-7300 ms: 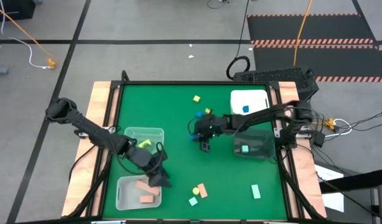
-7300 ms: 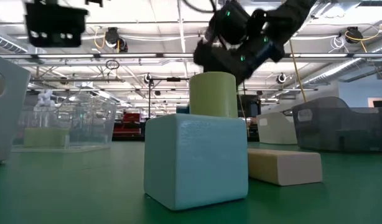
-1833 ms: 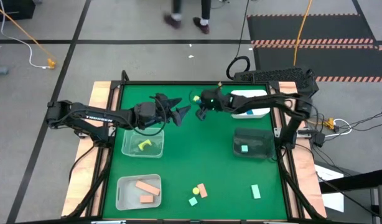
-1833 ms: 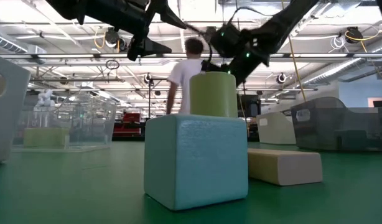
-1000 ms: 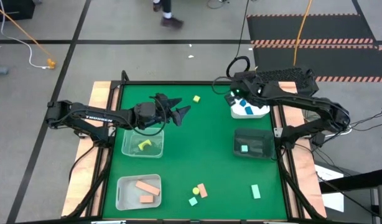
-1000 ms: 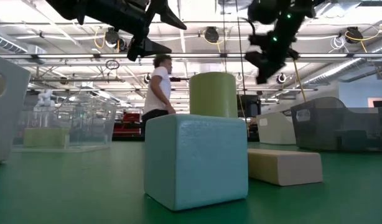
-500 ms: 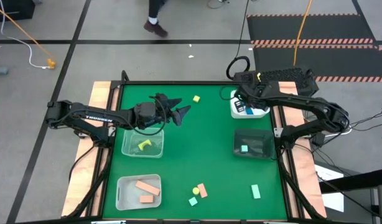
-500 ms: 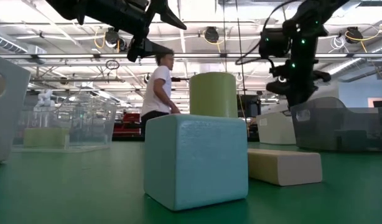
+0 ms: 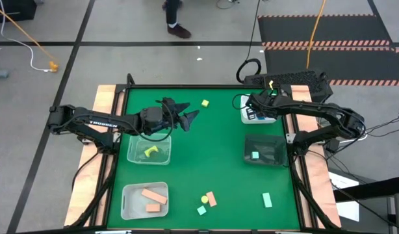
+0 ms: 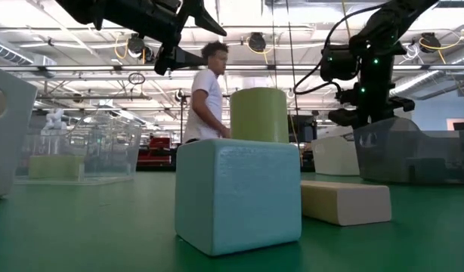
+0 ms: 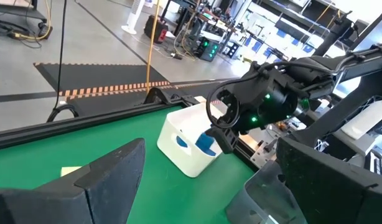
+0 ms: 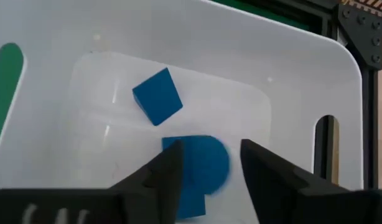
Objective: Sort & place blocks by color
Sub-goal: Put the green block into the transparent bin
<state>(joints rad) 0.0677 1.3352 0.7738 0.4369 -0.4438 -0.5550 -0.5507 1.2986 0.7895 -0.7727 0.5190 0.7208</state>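
Blocks are spread over my green surface (image 9: 206, 149) and its tubs. In the right wrist view my right tool (image 12: 206, 165) hangs over the white tub (image 12: 290, 81), fingers parted, with a round-ended blue block (image 12: 200, 163) showing in the gap between them and lying on the tub floor; I cannot tell whether the fingers touch it. A blue cube (image 12: 157, 96) lies just beside it in the same tub. In the high view that tub (image 9: 275, 119) sits at the upper right of the surface, mostly covered by my right arm.

My left tool (image 9: 188, 119) hovers above the upper middle of the surface, wide open and holding nothing. A yellow cube (image 9: 205, 103) lies near it, toward the upper edge. Just below the left tool a clear tub (image 9: 130, 154) holds a yellow-green piece (image 9: 151, 151). At the lower left a white bin (image 9: 126, 201) holds two peach blocks (image 9: 152, 194). A dark tub (image 9: 277, 146) at the right holds a mint cube (image 9: 255, 155).

Along the lower edge lie a yellow round block (image 9: 204, 199), a peach bar (image 9: 211, 198), a mint cube (image 9: 201, 210) and, further right, a mint bar (image 9: 267, 199).

Beyond the surface, a person (image 10: 208, 94) in a white shirt shows in the low view.
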